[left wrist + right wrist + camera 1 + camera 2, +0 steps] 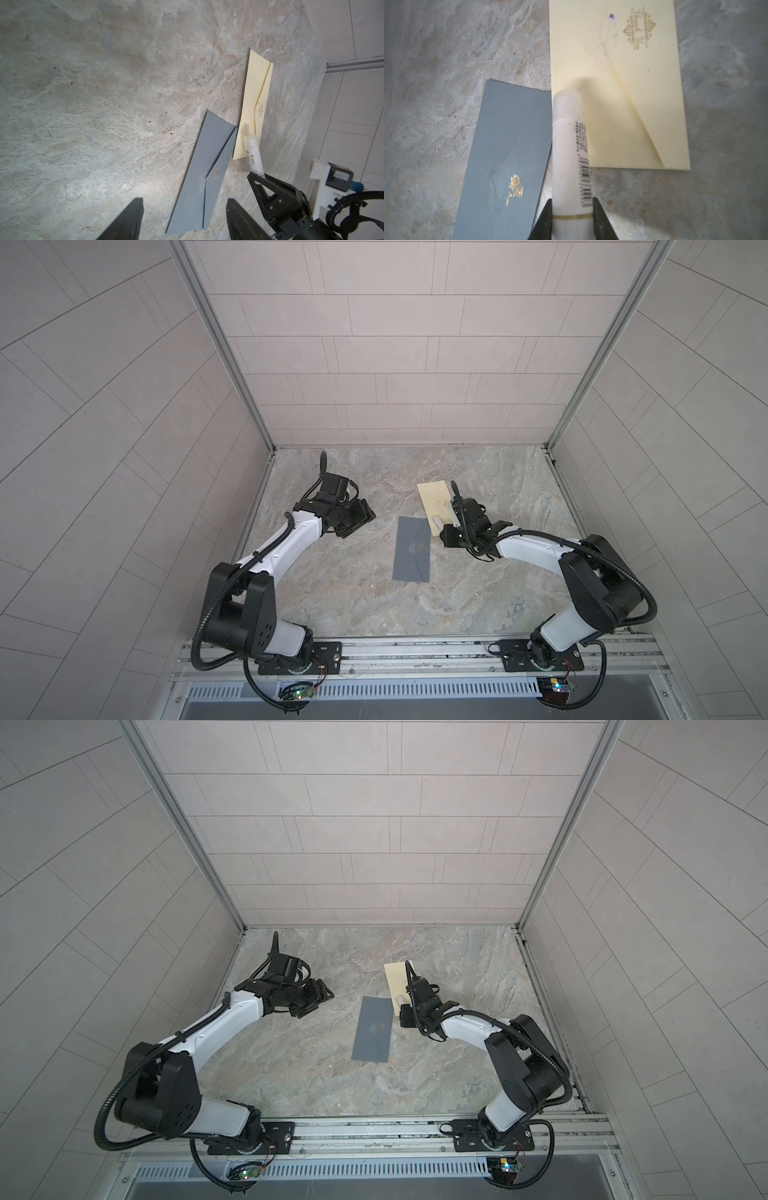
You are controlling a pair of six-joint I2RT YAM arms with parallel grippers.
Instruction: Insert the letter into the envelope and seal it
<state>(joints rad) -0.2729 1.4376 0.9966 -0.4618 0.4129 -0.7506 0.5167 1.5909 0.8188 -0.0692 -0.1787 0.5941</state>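
Cream envelope (623, 93) lies under the glue stick (571, 155) clamped in the right gripper (572, 200); left gripper (185, 200) gapes empty.

— We look down on a marbled stone surface (374, 614), grey with tan veins, which fills the floor of the booth.
— And we see pale tiled walls (395, 364) on three sides, the tiles long and staggered.
— Aluminium posts (222, 344) run up both back corners. Along the near edge we find a metal rail (415, 649) and a slotted grille (415, 689).
— We note soft, even light — with a brighter patch on the stone in the left wrist view.
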